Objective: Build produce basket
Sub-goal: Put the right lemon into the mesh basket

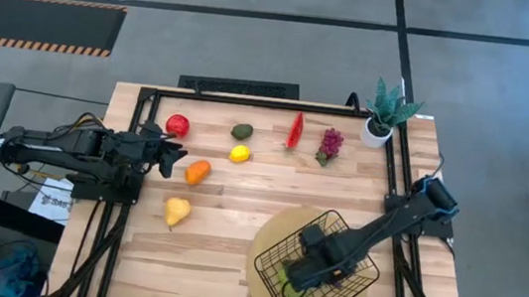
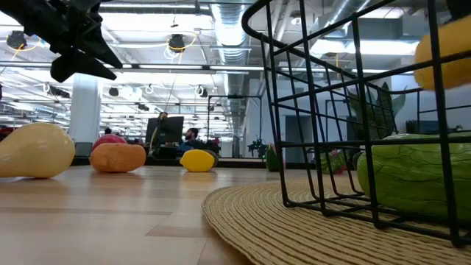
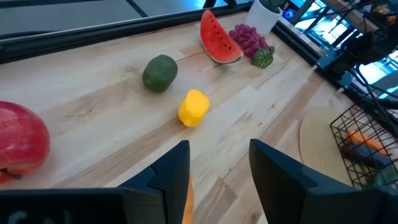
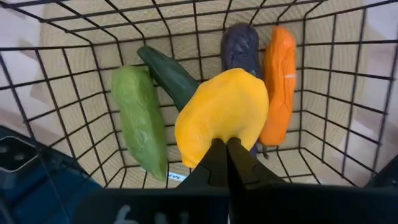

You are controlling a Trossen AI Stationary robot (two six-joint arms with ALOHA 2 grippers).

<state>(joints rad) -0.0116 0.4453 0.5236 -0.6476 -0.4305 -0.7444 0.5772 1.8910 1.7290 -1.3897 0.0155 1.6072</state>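
My right gripper (image 4: 227,158) hangs over the black wire basket (image 1: 316,269), shut on a yellow lemon (image 4: 221,118). In the basket lie a light green cucumber (image 4: 140,121), a dark green one (image 4: 171,78), an aubergine (image 4: 241,46) and a carrot (image 4: 278,84). My left gripper (image 3: 217,174) hovers open and empty at the table's left, above an orange fruit (image 1: 197,172). On the wood lie a red apple (image 1: 177,125), an avocado (image 1: 241,131), another lemon (image 1: 240,153), a watermelon slice (image 1: 295,130), grapes (image 1: 330,143) and a pear (image 1: 175,210). My right gripper pinches the lemon by its edge (image 4: 219,138) between its two shut fingers, coming from above and pointing down. The lemon hangs below the fingertips, lifted clear of the produce on the basket's floor (image 2: 441,55).
The basket stands on a round tan mat (image 1: 270,234) at the near right. A potted green plant (image 1: 383,112) stands at the far right corner. A black frame (image 1: 151,96) runs along the table's edges. Bare wood lies in the near left part.
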